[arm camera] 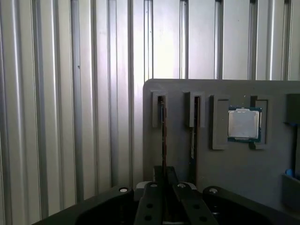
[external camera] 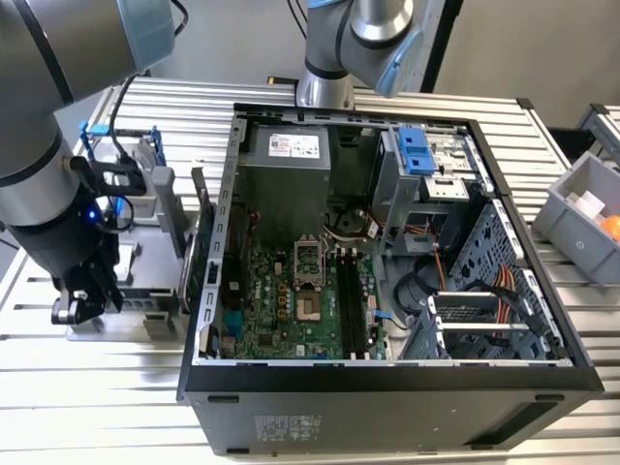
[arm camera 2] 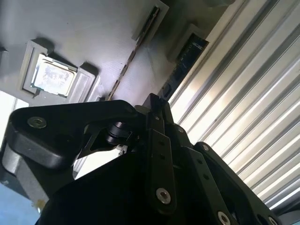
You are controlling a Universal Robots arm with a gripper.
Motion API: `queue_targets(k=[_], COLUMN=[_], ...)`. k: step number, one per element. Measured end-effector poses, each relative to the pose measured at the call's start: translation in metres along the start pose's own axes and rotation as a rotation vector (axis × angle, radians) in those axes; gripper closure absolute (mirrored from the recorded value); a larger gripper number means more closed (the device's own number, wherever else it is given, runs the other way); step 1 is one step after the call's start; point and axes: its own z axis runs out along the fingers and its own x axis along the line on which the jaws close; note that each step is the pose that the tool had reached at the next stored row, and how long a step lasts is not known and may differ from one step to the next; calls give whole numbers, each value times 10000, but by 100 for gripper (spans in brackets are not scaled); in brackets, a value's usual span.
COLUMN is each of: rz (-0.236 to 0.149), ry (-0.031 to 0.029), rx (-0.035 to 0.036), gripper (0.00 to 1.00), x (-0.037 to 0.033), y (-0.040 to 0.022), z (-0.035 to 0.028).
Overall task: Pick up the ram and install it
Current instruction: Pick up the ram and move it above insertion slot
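The ram (arm camera: 162,122) stands on edge in a slot of the grey parts holder (arm camera: 225,168); in the second wrist view it shows as a thin strip (arm camera 2: 133,56). My gripper (arm camera: 164,171) is down at the holder, its two fingers pressed close together on the near end of that ram. In the exterior view the gripper (external camera: 82,305) hangs low over the holder (external camera: 145,310), at the exterior view's left of the open computer case (external camera: 387,387). The long dark ram slots (external camera: 351,300) on the motherboard are bare.
A second ram stick (arm camera: 193,129) stands in the neighbouring slot, and a processor chip (arm camera: 243,124) lies in a pocket beyond it. A grey bin (external camera: 581,218) sits at the exterior view's right. Another arm's base (external camera: 325,87) stands behind the case on the ribbed metal table.
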Motion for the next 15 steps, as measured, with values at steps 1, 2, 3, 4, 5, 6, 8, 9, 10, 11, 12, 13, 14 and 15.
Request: queue_targets(k=[1,2,3,4,5,6,8,9,10,11,12,13,14,15], rz=[0,2,2,2,2,2,0,0,0,0,0,0,0,1], ry=[0,0,0,1,0,1,0,0,0,0,1,0,0,0], rx=[0,0,-1,-1,-1,-1,-1,0,0,-1,-1,0,0,0], gripper=[100,100,100,100,100,100,100,100,100,100,100,100,100,100], x=[-1,-2,-2,-3,-3,-4,-4,-5,-5,-5,-6,-6,-6,-7], y=[0,1,1,1,1,1,0,0,0,0,1,0,0,1], z=[-12,-24,-37,-48,-60,-71,-90,-98,-107,-116,-124,-131,-139,-146])
